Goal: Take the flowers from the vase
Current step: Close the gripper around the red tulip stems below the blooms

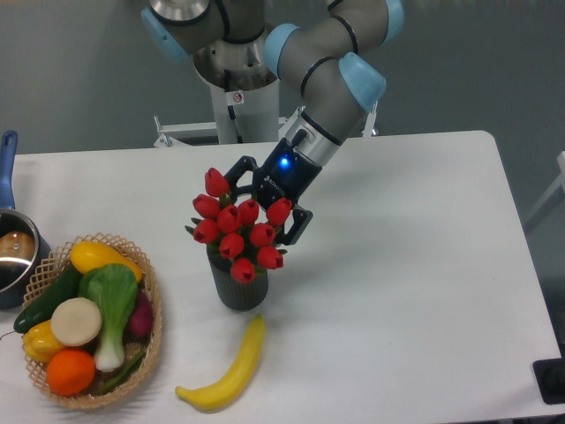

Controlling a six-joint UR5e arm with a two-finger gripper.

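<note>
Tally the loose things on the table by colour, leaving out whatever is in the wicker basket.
Red: 1, the flowers
Dark grey: 1, the vase
Yellow: 1, the banana
Blue-handled: 1, the pot
Total: 4

A bunch of red tulip buds, the flowers (pixel 238 231), stands upright in the vase (pixel 237 287), spreading wider than its mouth. The vase is a small dark grey ribbed cylinder, standing upright.

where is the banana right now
The banana lies on the table's near edge, just in front of the vase, right of the vegetable basket.
</note>
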